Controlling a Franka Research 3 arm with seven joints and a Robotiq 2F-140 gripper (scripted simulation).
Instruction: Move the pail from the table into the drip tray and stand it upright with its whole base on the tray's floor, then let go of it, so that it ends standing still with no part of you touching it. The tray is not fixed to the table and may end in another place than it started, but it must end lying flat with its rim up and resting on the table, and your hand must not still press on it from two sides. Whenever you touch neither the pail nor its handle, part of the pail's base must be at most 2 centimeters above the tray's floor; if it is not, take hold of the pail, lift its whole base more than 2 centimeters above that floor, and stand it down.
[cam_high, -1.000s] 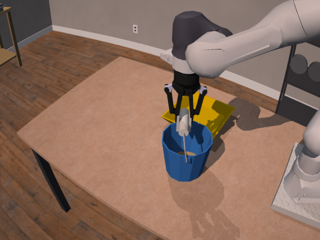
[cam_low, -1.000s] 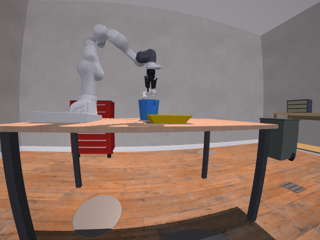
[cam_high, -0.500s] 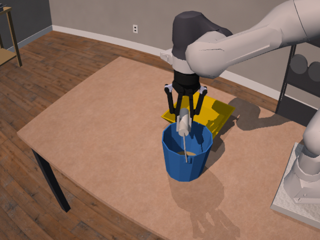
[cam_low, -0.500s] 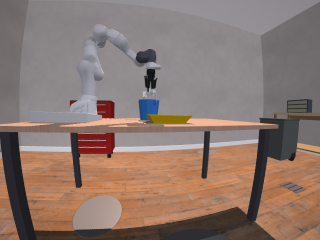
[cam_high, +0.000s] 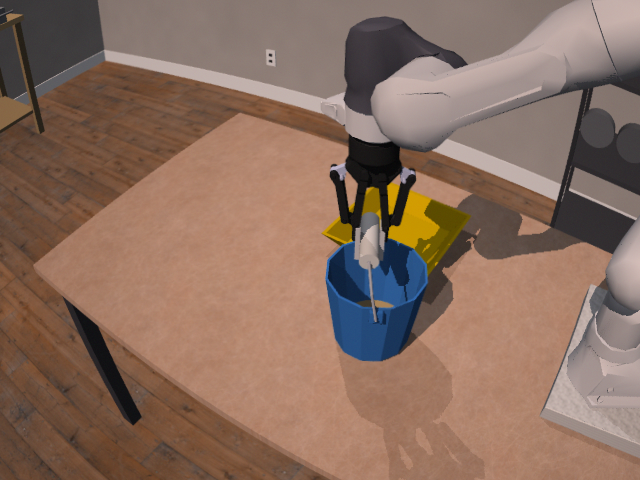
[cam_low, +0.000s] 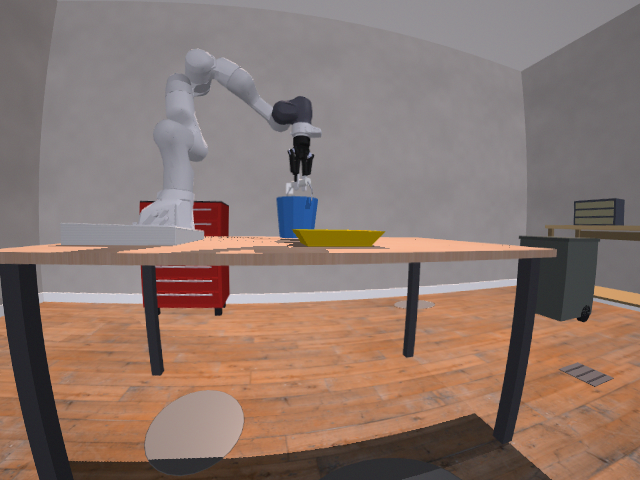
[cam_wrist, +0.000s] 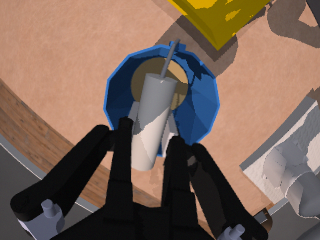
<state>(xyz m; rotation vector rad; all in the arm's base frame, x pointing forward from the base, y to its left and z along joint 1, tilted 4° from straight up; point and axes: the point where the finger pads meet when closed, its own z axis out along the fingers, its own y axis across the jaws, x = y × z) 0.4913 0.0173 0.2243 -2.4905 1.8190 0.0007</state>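
Gripper (cam_high: 370, 238) pointed straight down over the pail, its two black fingers closed narrow on the pale cylindrical grip (cam_high: 369, 240) of the pail's handle, one finger on each side of it. Grip lay roughly level, its long axis running across the pail's mouth and crosswise to the closing direction of the fingers; a thin wire bail (cam_high: 372, 294) ran from the grip's near end down to the rim. Blue pail (cam_high: 374, 320) hung upright just off the table (cam_high: 180, 248), directly beneath the hand, base apparently just above the table top in the exterior view, though the tray's rim hid the foot of it there. Yellow drip tray (cam_high: 439, 219) lay flat, rim up, just beside the pail on the side away from the top camera and slightly toward the arm's base; whether the two touched could not be told. Judged that the carry would be a short one: straight lift by the handle until the base cleared the tray's rim, then a small shift across to the tray. Pail hanging from a bail may swing, so slow travel seemed wise. Count: one pail, one tray, one arm, one gripper
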